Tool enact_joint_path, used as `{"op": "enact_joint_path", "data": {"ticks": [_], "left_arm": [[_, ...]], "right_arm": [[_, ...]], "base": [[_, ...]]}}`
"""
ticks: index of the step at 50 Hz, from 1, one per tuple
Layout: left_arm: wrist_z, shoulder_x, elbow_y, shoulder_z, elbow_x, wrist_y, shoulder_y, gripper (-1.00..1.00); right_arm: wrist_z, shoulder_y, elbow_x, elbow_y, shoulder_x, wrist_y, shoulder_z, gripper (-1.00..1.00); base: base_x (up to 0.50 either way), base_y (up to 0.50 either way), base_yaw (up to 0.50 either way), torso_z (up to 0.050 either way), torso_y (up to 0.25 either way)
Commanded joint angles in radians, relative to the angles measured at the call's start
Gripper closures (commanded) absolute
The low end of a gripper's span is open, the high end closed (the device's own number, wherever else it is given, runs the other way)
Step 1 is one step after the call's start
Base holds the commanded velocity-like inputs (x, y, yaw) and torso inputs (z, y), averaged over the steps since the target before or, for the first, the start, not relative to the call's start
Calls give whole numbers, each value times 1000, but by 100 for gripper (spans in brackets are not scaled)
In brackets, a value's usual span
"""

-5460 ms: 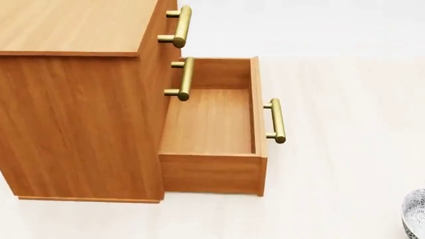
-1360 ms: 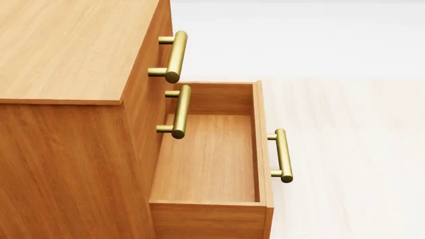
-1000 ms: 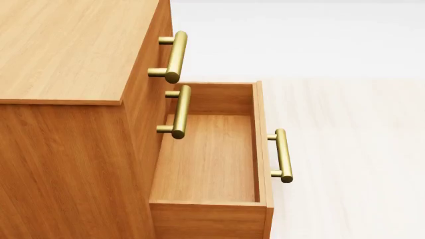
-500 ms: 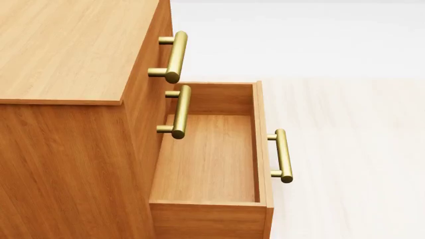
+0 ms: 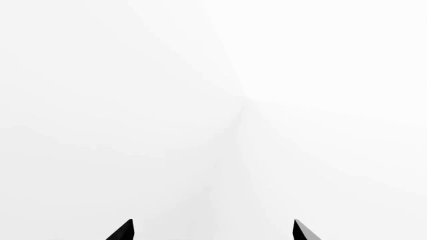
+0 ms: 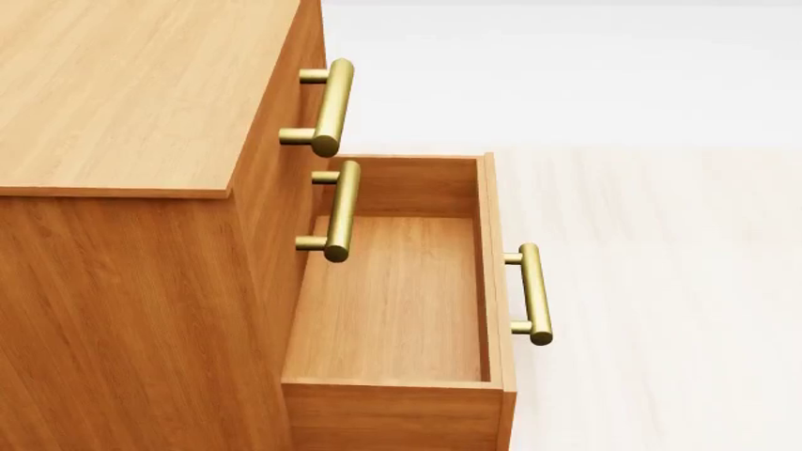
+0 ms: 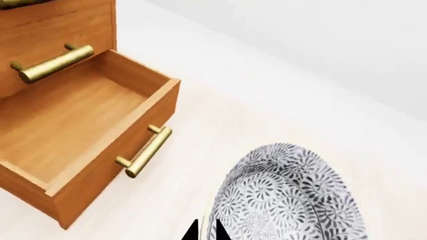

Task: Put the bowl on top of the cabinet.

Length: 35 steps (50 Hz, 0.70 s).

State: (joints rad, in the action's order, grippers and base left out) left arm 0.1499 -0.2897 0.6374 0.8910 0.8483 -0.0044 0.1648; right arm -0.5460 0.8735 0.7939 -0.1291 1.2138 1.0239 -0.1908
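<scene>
floor (image 6: 652,282): i see pale, whitewashed wood grain, running under and beside the furniture | back wall (image 6: 564,66): i see plain white, meeting the floor at a faint seam | left wrist feed: i see only blank white surfaces (image 5: 200,100)

White, grey-speckled bowl (image 7: 293,200); orange-brown cabinet (image 6: 138,235).
</scene>
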Motion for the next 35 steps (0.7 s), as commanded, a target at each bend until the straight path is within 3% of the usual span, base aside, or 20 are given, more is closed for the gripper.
{"op": "enact_joint_path", "data": {"ticks": [1, 14, 35], "left_arm": [[1, -2, 2, -3, 1, 2, 2, -100], [-1, -1, 3, -1, 5, 6, 8, -100], [-2, -2, -2, -10, 0, 11, 7, -100]], "right_arm": [[-233, 549, -259, 8, -134, 94, -401, 100], [-374, 811, -399, 134, -328, 68, -583, 100], [-461, 939, -457, 287, -538, -18, -697, 100]], "base": [[0, 0, 0, 0, 0], [0, 0, 0, 0, 0], [0, 0, 0, 0, 0]]}}
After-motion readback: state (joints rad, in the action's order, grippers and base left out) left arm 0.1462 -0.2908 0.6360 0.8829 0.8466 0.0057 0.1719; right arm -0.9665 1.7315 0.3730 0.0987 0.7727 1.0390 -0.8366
